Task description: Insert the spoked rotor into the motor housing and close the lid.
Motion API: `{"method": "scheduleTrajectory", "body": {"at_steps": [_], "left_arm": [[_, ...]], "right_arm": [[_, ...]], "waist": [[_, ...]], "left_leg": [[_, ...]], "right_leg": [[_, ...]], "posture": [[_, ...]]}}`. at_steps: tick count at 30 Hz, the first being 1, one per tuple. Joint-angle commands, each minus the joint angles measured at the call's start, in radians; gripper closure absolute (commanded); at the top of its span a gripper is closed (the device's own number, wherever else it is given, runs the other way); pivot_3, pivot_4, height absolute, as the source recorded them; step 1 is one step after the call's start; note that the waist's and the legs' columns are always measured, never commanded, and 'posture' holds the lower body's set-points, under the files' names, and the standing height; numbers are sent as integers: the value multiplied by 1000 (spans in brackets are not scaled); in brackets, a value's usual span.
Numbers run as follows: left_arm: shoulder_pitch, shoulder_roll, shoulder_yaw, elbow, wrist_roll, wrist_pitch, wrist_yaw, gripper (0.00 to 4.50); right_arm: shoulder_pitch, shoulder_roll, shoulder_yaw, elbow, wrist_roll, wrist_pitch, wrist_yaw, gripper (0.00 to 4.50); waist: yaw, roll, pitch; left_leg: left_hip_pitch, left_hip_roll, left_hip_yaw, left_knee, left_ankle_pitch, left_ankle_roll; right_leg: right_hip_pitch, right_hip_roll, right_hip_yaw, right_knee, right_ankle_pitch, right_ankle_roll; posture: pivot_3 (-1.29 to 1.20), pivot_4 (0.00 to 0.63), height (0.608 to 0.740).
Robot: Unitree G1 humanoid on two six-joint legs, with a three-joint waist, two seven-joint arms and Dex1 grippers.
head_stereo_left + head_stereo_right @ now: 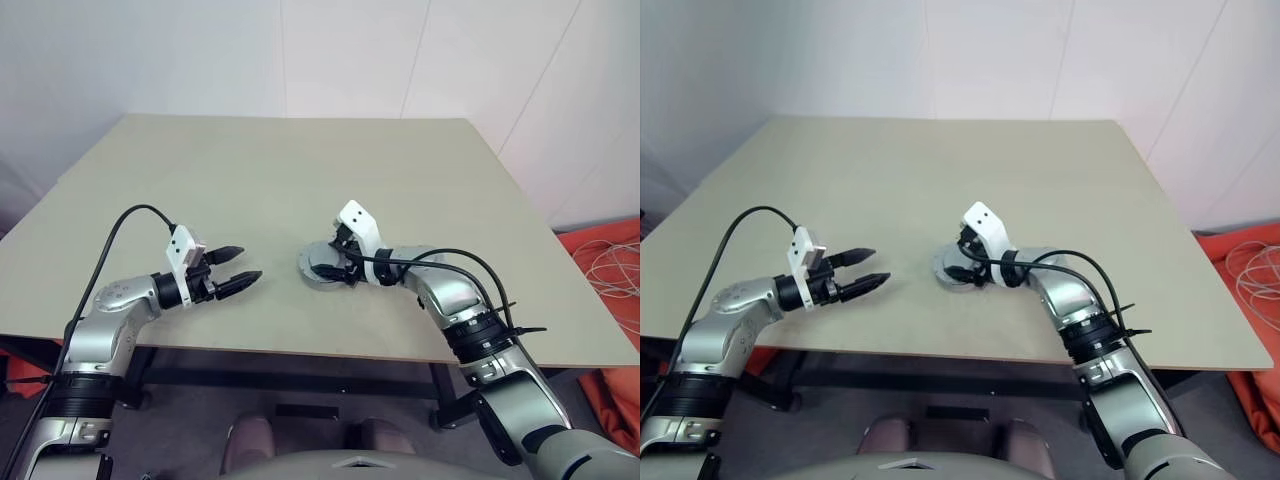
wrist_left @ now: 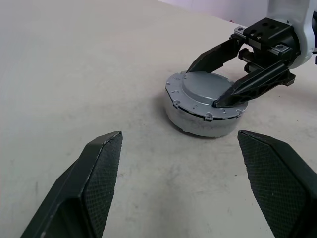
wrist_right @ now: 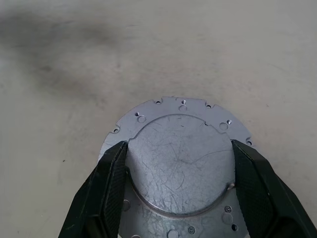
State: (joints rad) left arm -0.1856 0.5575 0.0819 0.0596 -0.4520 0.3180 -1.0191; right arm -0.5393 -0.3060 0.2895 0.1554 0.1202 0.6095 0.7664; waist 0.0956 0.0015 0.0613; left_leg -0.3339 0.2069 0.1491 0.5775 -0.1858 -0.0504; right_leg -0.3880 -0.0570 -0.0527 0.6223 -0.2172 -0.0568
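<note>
The motor housing [image 2: 198, 121] is a low round grey body on the table, right of centre near the front. The lid [image 2: 205, 89] lies flat on top of it, a grey disc with a raised round centre [image 3: 178, 163] and small holes round its rim. The spoked rotor is hidden. My right gripper [image 3: 179, 148] is closed on the lid, tilted down, one finger on each side of the raised centre. Its fingertips press against the sides of that centre. My left gripper [image 1: 248, 263] is open and holds nothing, a hand's width left of the housing and pointing at it.
The beige table [image 1: 300, 170] stretches far back behind the housing. Its front edge [image 1: 300, 350] runs just below both arms. An orange cloth and loose white cables [image 1: 610, 265] lie on the floor at the right.
</note>
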Motion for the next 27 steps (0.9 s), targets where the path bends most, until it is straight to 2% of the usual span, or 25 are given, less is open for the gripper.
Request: {"method": "scheduleTrajectory", "body": {"at_steps": [1,8,19,27], "left_arm": [[-22,4,8,-22,-6,-2,3,554],[-25,4,6,-22,-7,-1,4,554],[-38,0,1,-21,-6,12,13,554],[-126,-49,-5,10,-18,70,53,554]], "right_arm": [[-5,2,10,20,-14,32,-14,1377],[14,-45,71,48,-68,1,1,1377],[2,-56,56,59,-55,5,5,1377],[5,-46,62,61,-54,-1,3,1377]], "waist": [[0,0,0],[0,0,0],[1,-1,-1],[2,-1,-1]], "left_leg": [[0,0,0,0,0,0],[1,0,0,0,0,0],[1,0,0,0,0,0],[1,0,0,0,0,0]], "right_leg": [[0,0,0,0,0,0],[1,0,0,-2,0,0],[3,0,0,-3,0,0],[3,-1,0,-3,0,0]], "posture": [[0,0,740],[0,0,740],[0,0,740],[0,0,740]]}}
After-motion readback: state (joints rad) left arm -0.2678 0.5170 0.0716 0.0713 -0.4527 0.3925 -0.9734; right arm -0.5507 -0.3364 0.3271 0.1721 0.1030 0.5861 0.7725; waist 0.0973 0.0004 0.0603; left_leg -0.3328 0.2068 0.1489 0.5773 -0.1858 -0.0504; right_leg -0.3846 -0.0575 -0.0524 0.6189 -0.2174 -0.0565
